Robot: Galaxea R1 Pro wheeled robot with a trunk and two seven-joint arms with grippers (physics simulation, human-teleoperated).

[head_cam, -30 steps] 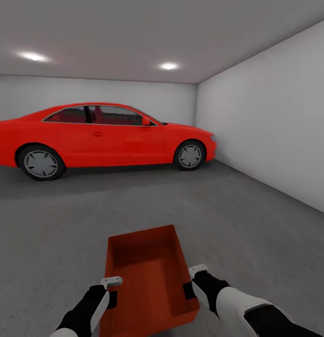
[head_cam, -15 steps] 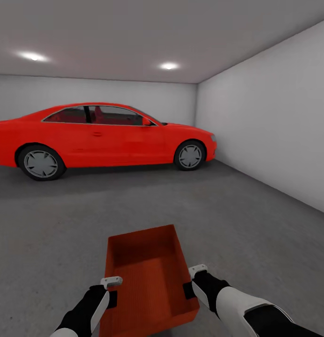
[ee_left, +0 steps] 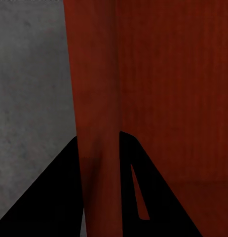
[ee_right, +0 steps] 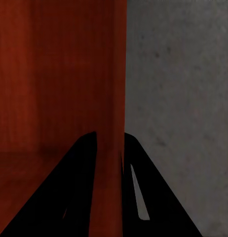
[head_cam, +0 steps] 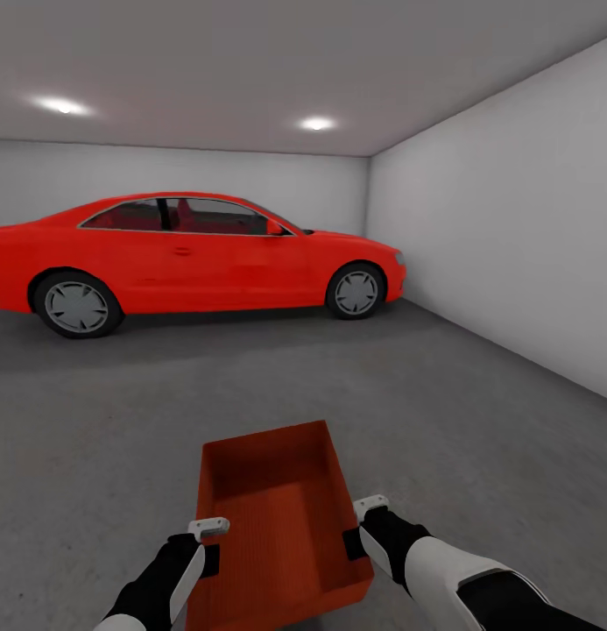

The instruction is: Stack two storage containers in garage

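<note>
I carry one red-orange storage container (head_cam: 272,517), a lidless ribbed box, low in front of me in the garage. My left gripper (head_cam: 208,561) is shut on its left wall, and my right gripper (head_cam: 356,543) is shut on its right wall. In the left wrist view the black fingers (ee_left: 138,187) straddle the container's wall (ee_left: 96,108). The right wrist view shows the same pinch, with fingers (ee_right: 84,187) on either side of the wall (ee_right: 119,98). Dark-grey concrete floor (head_cam: 426,412) lies below the box. Whether the box touches the floor I cannot tell.
A big red car (head_cam: 189,254) stands side-on across the far part of the garage. A plain white wall (head_cam: 513,228) runs along the right. Open concrete stretches between me and the car. Two round ceiling lights (head_cam: 316,124) glow overhead.
</note>
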